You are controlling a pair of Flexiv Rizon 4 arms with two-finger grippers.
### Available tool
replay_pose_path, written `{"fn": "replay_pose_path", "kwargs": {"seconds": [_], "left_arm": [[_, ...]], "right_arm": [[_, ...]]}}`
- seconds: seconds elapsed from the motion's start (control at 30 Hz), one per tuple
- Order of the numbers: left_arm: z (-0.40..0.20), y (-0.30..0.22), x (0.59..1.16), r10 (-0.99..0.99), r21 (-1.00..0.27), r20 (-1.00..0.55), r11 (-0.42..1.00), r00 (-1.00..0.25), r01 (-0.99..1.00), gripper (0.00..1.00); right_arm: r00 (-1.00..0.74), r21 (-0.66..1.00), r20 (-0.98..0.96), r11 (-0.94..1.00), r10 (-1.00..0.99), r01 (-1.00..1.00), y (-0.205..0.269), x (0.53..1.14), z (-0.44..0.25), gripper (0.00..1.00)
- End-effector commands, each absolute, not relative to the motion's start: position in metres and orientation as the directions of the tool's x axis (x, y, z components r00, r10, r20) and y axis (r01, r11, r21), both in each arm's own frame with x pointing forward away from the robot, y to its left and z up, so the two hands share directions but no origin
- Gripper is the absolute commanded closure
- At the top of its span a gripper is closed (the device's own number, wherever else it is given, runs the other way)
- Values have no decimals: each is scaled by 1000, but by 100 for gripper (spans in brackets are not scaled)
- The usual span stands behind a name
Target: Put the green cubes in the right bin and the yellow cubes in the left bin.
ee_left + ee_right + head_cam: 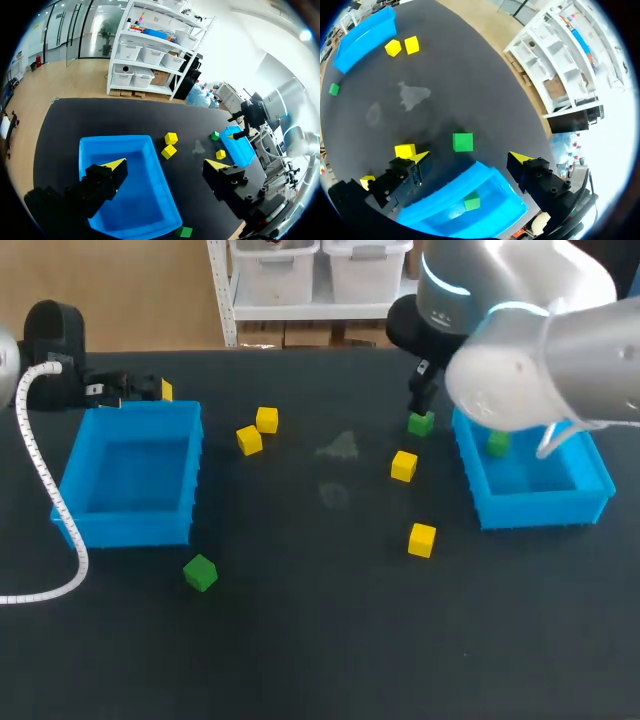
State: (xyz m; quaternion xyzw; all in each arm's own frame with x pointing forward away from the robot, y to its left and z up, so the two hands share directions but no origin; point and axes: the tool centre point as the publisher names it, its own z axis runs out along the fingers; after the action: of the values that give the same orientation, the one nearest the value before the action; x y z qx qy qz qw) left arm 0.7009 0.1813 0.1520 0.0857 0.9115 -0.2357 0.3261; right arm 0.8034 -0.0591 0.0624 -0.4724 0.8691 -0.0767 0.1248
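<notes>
My right gripper (470, 157) hangs open, and a green cube (463, 142) lies on the table just ahead of its fingers. In the head view that gripper (424, 398) is directly above the green cube (421, 423), beside the right blue bin (590, 485). One green cube (498, 443) lies inside that bin. Another green cube (200, 572) sits in front of the left blue bin (130, 525). Several yellow cubes lie between the bins: a pair (266, 420) (249, 440) and two apart (403, 466) (422, 539). My left gripper (165, 164) is open over the left bin (150, 210), holding nothing.
The table is a black mat with a faint pale smudge (340, 447) near its middle. A white coiled cable (45, 480) from my left arm hangs along the left bin's outer side. Bare mat stretches across the front of the table.
</notes>
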Motion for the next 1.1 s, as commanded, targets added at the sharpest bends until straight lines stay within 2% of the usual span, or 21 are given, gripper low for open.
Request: {"fn": "replay_pose_path", "kwargs": {"seconds": [0.03,0.4,1.1], "left_arm": [[150,183,700,1,-379,-639,869,-769,317,0],[150,183,700,1,-379,-639,869,-769,317,0],[150,183,700,1,-379,-639,869,-769,317,0]], "right_arm": [[-520,-192,-89,527,-850,-828,-53,816,55,0],[-545,-123,-68,549,-836,-827,-50,824,35,0],[-560,-92,-54,562,-827,-822,-52,830,-1,0]]}}
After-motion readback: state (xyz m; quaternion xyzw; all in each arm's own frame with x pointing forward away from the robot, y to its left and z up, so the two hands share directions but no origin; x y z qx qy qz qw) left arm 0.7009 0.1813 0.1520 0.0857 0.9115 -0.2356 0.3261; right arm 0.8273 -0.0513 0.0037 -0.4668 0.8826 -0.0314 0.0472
